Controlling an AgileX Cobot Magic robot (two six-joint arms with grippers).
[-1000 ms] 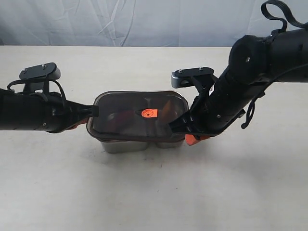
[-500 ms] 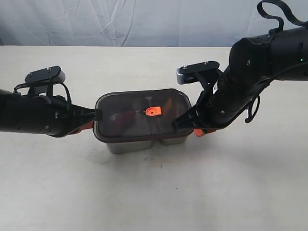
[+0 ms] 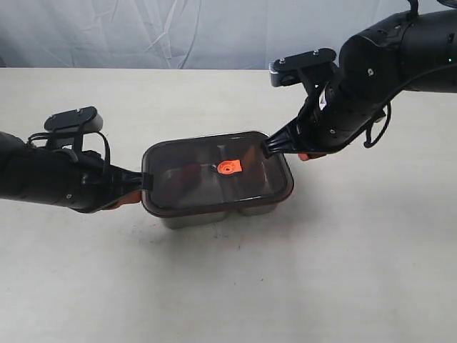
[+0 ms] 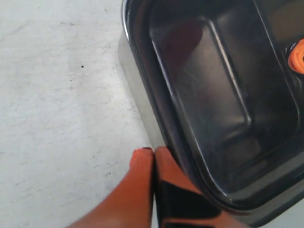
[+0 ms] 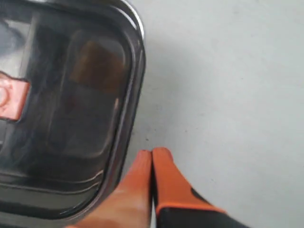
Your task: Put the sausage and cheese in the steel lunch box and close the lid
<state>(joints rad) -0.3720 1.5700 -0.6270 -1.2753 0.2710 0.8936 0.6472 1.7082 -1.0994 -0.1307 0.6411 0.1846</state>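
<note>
The dark translucent lid [image 3: 214,182] with its orange valve tab [image 3: 229,167] lies on top of the steel lunch box [image 3: 193,217] at mid-table. Through the lid show the dim red sausage [image 4: 183,38] in one compartment and the brownish-yellow cheese [image 5: 97,66] in the other. My left gripper [image 4: 153,152] is shut with nothing in it, its tips against the box's left end just under the lid's rim [image 4: 142,85]. Shut and empty too, my right gripper [image 5: 152,154] sits beside the lid's far right corner [image 5: 135,80].
The box stands on a pale table [image 3: 321,271] with a grey cloth backdrop [image 3: 214,32] behind it. Both black arms [image 3: 43,179] [image 3: 371,78] reach in low from either side of the box.
My right gripper has swung from the box's near right side to its far right corner. The lid sits lower and squarer on the box. The left gripper has shifted slightly nearer.
</note>
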